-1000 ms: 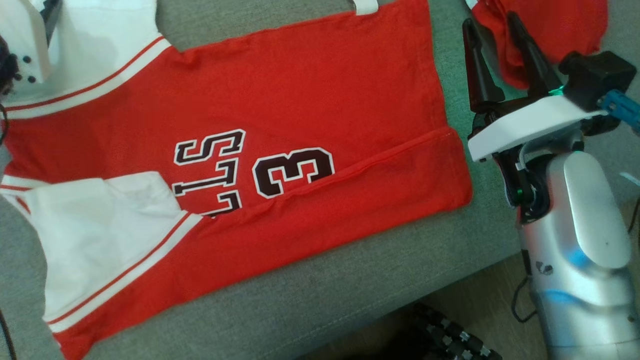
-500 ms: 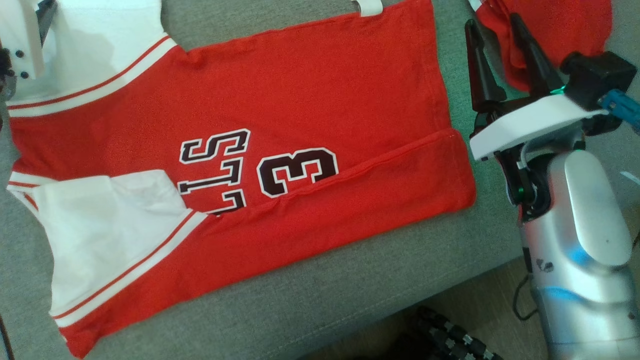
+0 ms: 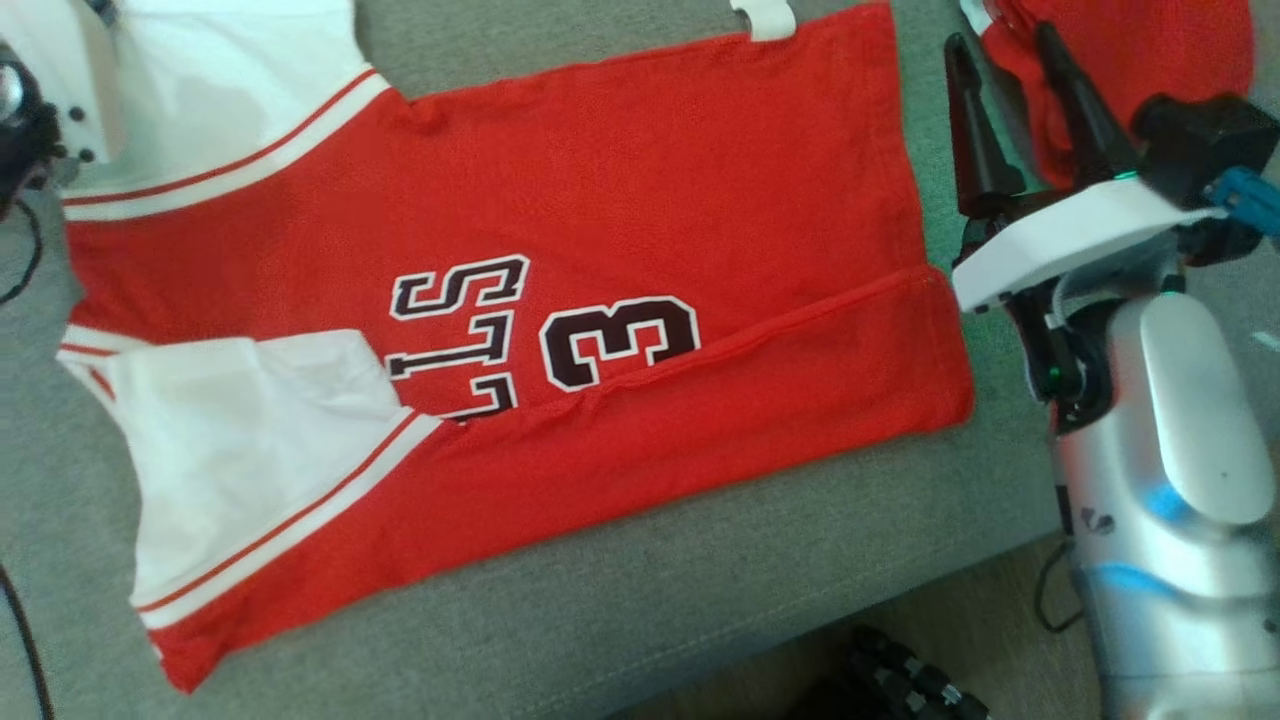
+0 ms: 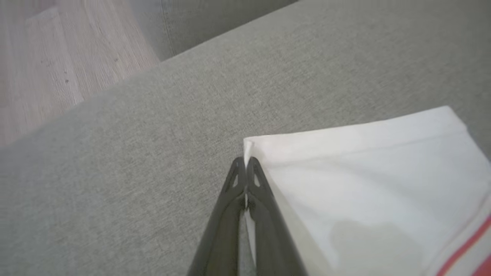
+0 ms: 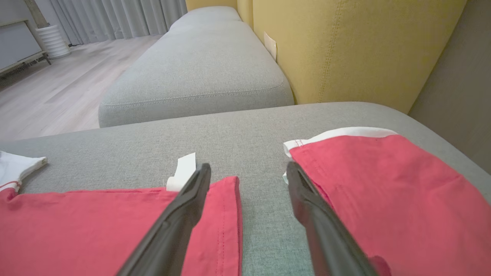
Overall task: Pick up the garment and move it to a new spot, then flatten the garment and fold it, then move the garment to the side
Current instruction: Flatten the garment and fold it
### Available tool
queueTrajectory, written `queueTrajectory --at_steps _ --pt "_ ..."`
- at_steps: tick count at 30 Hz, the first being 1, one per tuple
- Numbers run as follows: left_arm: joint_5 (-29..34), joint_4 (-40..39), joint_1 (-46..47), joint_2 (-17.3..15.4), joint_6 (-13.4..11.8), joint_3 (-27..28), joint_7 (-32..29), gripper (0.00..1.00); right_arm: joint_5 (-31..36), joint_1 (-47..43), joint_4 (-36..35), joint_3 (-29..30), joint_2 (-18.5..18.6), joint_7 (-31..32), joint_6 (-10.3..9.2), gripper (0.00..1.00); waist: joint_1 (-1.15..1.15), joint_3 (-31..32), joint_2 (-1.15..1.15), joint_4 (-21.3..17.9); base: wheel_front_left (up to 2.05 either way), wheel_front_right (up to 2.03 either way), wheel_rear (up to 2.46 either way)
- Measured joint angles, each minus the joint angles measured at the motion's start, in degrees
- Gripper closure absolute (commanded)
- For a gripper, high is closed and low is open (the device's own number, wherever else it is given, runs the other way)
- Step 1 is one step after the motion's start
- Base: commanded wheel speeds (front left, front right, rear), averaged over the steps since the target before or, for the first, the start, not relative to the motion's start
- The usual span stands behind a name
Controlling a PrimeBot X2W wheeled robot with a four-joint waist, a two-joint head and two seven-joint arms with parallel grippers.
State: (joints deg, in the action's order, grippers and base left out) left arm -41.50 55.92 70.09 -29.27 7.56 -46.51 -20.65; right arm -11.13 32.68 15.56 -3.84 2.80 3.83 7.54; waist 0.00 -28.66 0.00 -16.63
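The garment (image 3: 650,200) is a red jersey with white sleeves and dark lettering, lying flat on the grey sofa cushion (image 3: 620,620). In the left wrist view my left gripper (image 4: 245,163) is shut on the corner of a white sleeve (image 4: 364,184), with white cloth showing between the fingers. My right gripper (image 3: 1003,42) stands open just past the jersey's hem. The right wrist view shows my right gripper (image 5: 249,168) over the bare grey strip, its left finger above the garment's (image 5: 96,226) hem edge and nothing between the fingers.
A second red garment (image 3: 1130,50) lies to the right of my right gripper, also the red garment (image 5: 383,184) in the right wrist view. A yellow backrest (image 5: 345,50) and another grey cushion (image 5: 199,73) lie beyond. Wooden floor (image 3: 960,610) begins past the cushion's front edge, with a dark object (image 3: 890,680) on it.
The whole head picture has slid a little to the right, so the camera moved. My left gripper has shut on the sleeve corner. The right gripper stays open in the same place.
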Motion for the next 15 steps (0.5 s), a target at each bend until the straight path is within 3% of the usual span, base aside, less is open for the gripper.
queueTrajectory --at_steps 7,15 --pt "0.0 -3.0 0.0 1.4 0.0 -2.6 8.9 1.0 0.0 3.1 1.5 1.1 2.4 3.0 0.0 0.0 0.0 1.7 0.0 3.3 0.0 0.0 0.0" --pt "0.4 -11.3 -0.3 2.0 0.0 -7.6 15.5 1.0 -2.2 5.4 9.5 -0.4 9.0 10.1 0.0 0.0 0.0 3.5 0.0 8.9 0.0 0.0 0.0"
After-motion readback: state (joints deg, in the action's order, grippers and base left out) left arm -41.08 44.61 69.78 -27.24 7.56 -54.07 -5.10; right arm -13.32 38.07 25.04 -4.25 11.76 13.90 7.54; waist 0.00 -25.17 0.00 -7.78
